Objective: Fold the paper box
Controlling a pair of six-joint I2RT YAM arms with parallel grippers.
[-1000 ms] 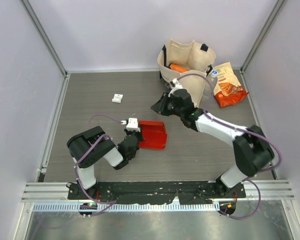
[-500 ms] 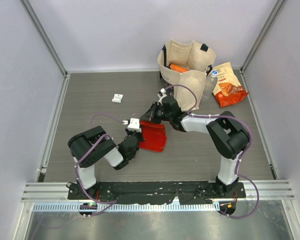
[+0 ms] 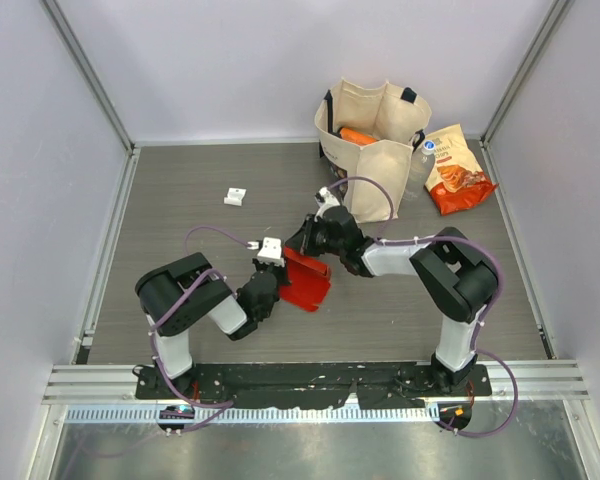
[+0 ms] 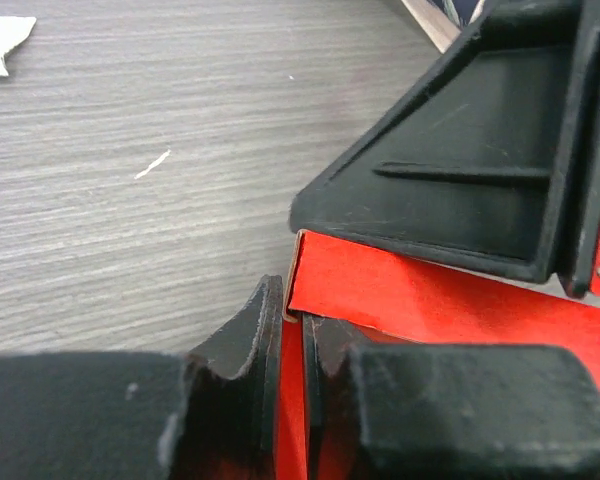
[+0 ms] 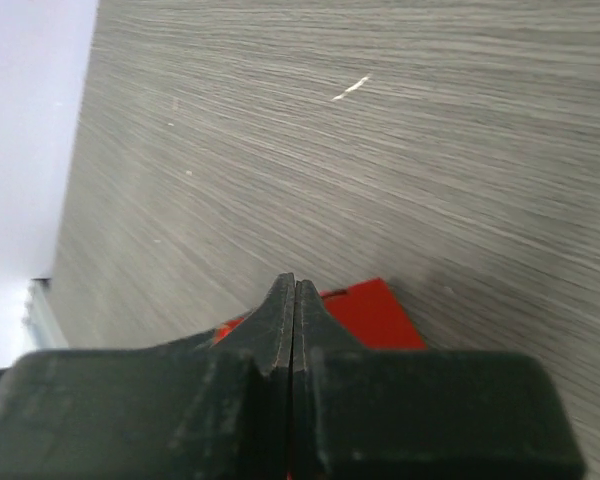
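Toward the near edge of the table (image 3: 180, 190), a little left of its middle, the left gripper (image 4: 292, 320) stands narrow with the near-left edge of the paper box (image 3: 307, 287) between its fingers. Whether it bites or only straddles the card cannot be told.

The box lies just beyond it: bright red, partly folded, and seemingly with one side tilted up off the table. At its far corner the right gripper (image 5: 294, 290) is fully closed. Its fingertips are pressed together with nothing seen between them, and the tips sit at the card's edge.

By its look, the card is light and thin. It seems stiff enough to keep a crease, yet easy to dent or to slide on the smooth wood-grain. It wants a pinch at a flap edge close to a fold line while the other arm pins the panel.

Further on, toward the far-left, a small white piece (image 3: 235, 196) lies alone. At the far edge, right of the middle, a beige tote bag (image 3: 380, 160) stands upright. An orange-red snack bag (image 3: 458, 172) lies just beside it, toward the far-right corner.
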